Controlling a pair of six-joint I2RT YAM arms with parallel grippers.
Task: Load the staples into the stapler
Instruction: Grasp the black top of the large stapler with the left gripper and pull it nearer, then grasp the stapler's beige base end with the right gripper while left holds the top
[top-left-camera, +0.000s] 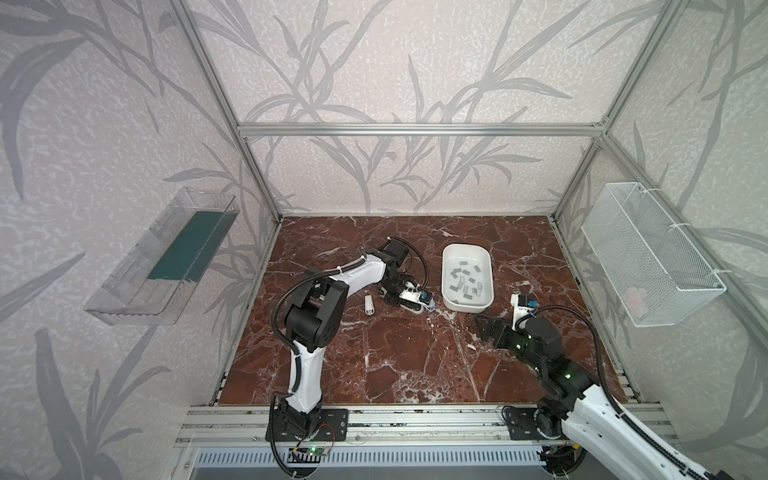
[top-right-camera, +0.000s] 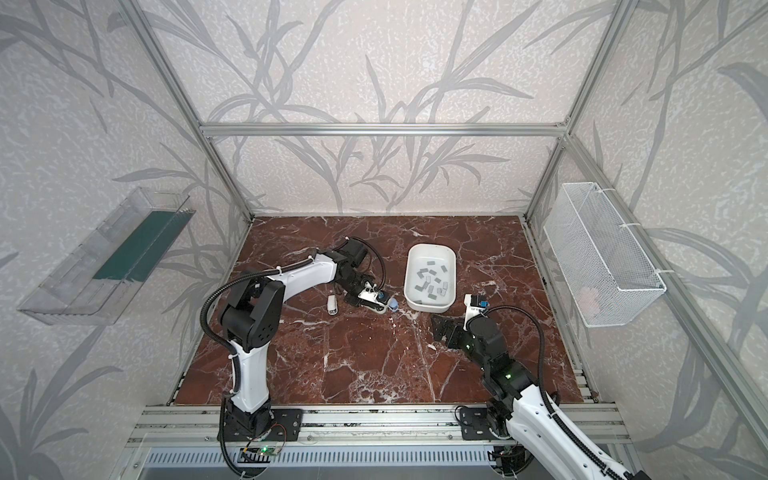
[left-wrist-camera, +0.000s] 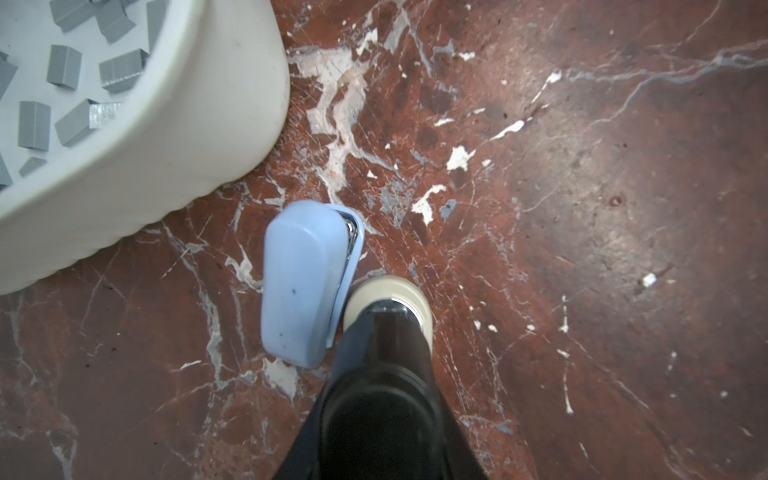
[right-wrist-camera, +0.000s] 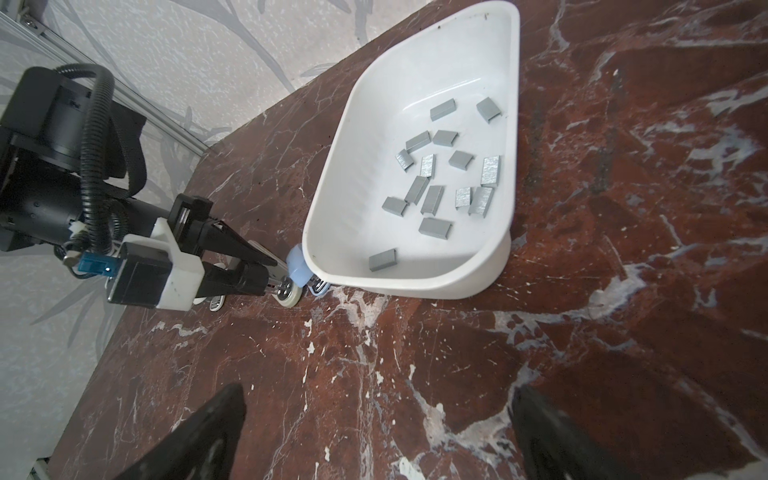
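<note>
Several grey staples (top-left-camera: 465, 278) (top-right-camera: 432, 280) (right-wrist-camera: 440, 178) (left-wrist-camera: 62, 83) lie loose in a white tub (top-left-camera: 490, 266) (top-right-camera: 455, 266) (right-wrist-camera: 328, 174) (left-wrist-camera: 187, 145). A light blue stapler (left-wrist-camera: 307, 282) (right-wrist-camera: 299, 266) (top-left-camera: 431, 307) (top-right-camera: 393, 306) lies on the marble against the tub's near left corner. My left gripper (left-wrist-camera: 386, 307) (right-wrist-camera: 276, 270) (top-left-camera: 424, 308) (top-right-camera: 384, 307) is low at the stapler's end and partly shut. Its tip rests beside the stapler, and I see a cream stapler between the fingers. My right gripper (right-wrist-camera: 376, 392) (top-left-camera: 484, 328) (top-right-camera: 440, 328) hovers open in front of the tub, holding nothing.
A small white stapler (top-left-camera: 369, 304) (top-right-camera: 331, 304) lies left of the left gripper. A clear bin (top-left-camera: 166, 257) hangs on the left wall and a wire basket (top-left-camera: 648, 253) on the right wall. Aluminium posts stand at the table's corners.
</note>
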